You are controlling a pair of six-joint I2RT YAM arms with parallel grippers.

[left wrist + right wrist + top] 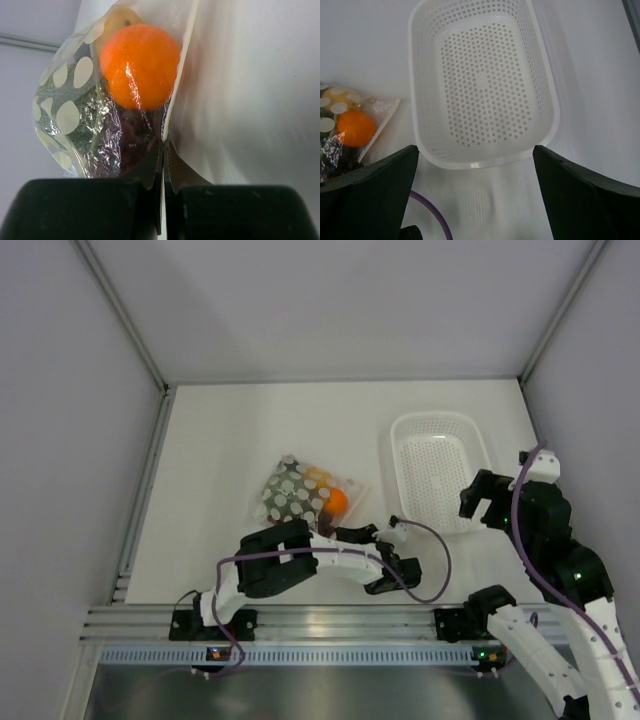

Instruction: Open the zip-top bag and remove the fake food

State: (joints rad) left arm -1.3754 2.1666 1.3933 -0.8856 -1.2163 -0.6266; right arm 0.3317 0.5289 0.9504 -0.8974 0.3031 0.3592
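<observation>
1. Currently the left pincer is closed tight. Its black fingers pinch the near edge of the clear, crinkly zip-top bag printed with white polka dots.
2. Zip-top bag rests on the white surface, centre-left, just beyond the left arm's forearm.
3. Inside the bag, a glossy round orange toy fruit sits near the pinched edge, pressed against the plastic.
4. A pale yellow toy fruit lies just past the orange one, and a dark red toy fruit lies between the orange one and the fingers. All are under the film.
5. White perforated plastic basket stands upright to the right of the bag, near it but not touching.
6. Right pincer is spread wide and grips nothing. It hovers above the near end of the basket, well apart from the bag.
</observation>
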